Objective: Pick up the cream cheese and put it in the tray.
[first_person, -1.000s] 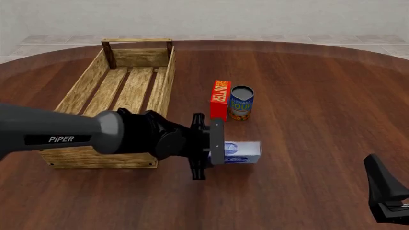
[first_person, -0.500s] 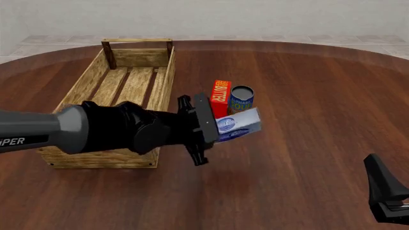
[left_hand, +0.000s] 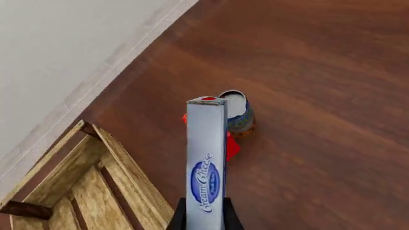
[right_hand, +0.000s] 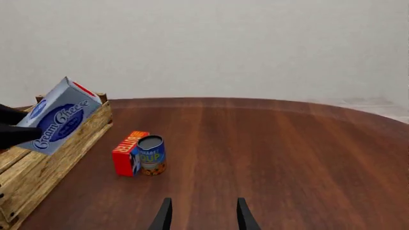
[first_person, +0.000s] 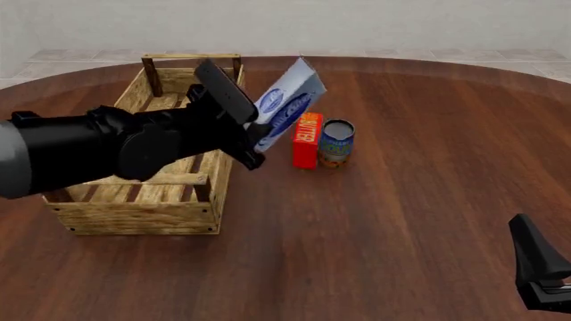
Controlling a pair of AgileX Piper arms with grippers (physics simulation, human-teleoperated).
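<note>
Lifted since a moment ago, the flat pale blue-white cream cheese box (first_person: 287,107) now tilts above the light-wood slatted tray's (first_person: 230,127) right wall. My left gripper (first_person: 253,139) clamps it; my right gripper (right_hand: 200,215) waits wide apart.

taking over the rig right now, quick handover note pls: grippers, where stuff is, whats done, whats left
Left gripper: jaws shut on the flat pale blue-white cream cheese box, held tilted in the air above the right wall of the large light-wood slatted tray.
Right gripper: jaws open, empty, parked low at the near right of the table, away from everything.
Narrow red butter box and blue can stand side by side on the table, right of the tray.
Done: box grasped and lifted.
Left: carry it over the tray's slatted bottom, lower it, release, withdraw.
</note>
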